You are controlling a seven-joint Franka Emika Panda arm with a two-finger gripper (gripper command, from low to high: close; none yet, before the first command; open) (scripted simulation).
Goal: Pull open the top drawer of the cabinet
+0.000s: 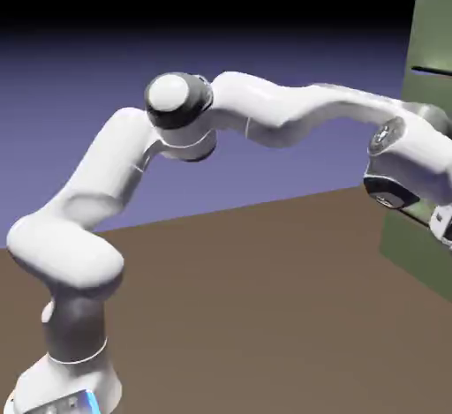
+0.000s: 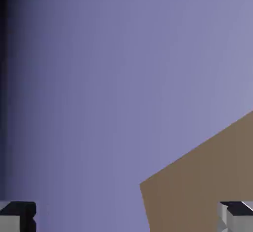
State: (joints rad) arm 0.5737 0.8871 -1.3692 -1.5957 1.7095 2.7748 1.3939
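Sage-green cabinet (image 1: 411, 258): tall and boxy, upright at the exterior view's right, cropped by the frame. Top drawer (image 1: 436, 34): uppermost panel, above the dark upper seam, apparently flush, so presumably still to be pulled. White Panda arm (image 1: 269, 112): outstretched over the brown surface (image 1: 221, 306), probably for reach to the drawer front. Tool (image 2: 127, 217): fingertips wide apart, nothing between; likely spread to take a drawer edge or handle. Hand view: only blue-violet backdrop (image 2: 113, 87) and surface corner, no cabinet; likely need for re-aiming before any grip. Contact with cabinet: impossible to tell.
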